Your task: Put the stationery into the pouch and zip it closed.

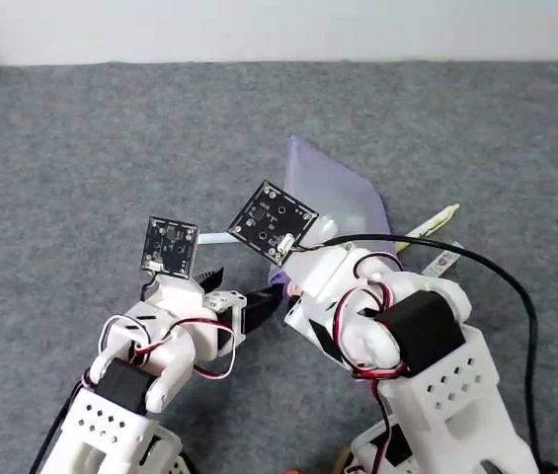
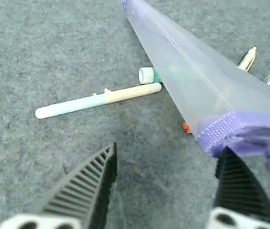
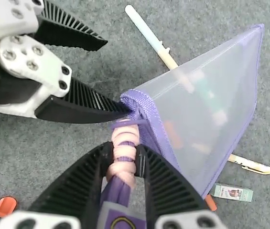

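Describer: Black ribbed fingers of the right gripper [image 3: 124,150] sit closest, clamped together on a pink-and-purple corded zipper pull [image 3: 124,160]. The pull hangs from the corner of a translucent purple zip pouch [image 3: 211,119], which is held tilted up off the grey felt mat [image 3: 68,157].

Listener: And the other claw?

Describer: The left gripper [image 2: 168,152] is spread apart with nothing in it. One of its fingers [image 3: 84,107] touches the pouch's woven purple corner band; the other points away from the pouch.

Listener: Where is the stationery?

Describer: It appears to lie outside the pouch, on the mat. A long white pen with pale blue and yellow sections [image 2: 96,100] rests beside the pouch, one end just at its edge. A small white-and-green cap [image 2: 147,75] sits by that end. On the pouch's far side lie a cream pen [image 3: 249,165] and a small rectangular labelled item [image 3: 231,192]. A small orange piece [image 2: 186,127] peeks out from under the pouch.

Listener: What could go wrong?

Describer: Probably a poor hold. With only the pull clamped and one finger resting on the band, tugging could drag or swing the whole pouch instead of running the zipper. That finger may also slide off the fabric. Zipping now would likely shut the stationery out. Whether the mouth stands open cannot be told.
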You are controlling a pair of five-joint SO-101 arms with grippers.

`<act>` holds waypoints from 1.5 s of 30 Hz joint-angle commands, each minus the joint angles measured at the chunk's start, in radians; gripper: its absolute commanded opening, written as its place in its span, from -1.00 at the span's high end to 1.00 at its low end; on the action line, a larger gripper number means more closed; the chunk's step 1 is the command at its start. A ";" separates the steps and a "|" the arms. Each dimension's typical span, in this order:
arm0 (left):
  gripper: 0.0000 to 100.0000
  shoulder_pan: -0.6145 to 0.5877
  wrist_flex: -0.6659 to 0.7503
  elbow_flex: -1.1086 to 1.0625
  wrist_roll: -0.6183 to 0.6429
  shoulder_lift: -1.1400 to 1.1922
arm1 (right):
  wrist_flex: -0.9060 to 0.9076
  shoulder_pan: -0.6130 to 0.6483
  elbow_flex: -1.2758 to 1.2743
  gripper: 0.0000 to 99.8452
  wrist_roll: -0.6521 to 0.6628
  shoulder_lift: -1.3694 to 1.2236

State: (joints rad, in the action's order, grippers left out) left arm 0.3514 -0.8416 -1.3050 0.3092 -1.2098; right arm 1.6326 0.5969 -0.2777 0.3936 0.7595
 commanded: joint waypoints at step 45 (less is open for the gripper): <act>0.59 0.075 0.072 0.053 0.003 0.014 | 0.062 0.059 0.041 0.98 0.005 0.071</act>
State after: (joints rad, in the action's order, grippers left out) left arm 0.4327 -0.8186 -1.2497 0.3030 -1.2006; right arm 1.6970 0.6383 -0.2777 0.3936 0.8132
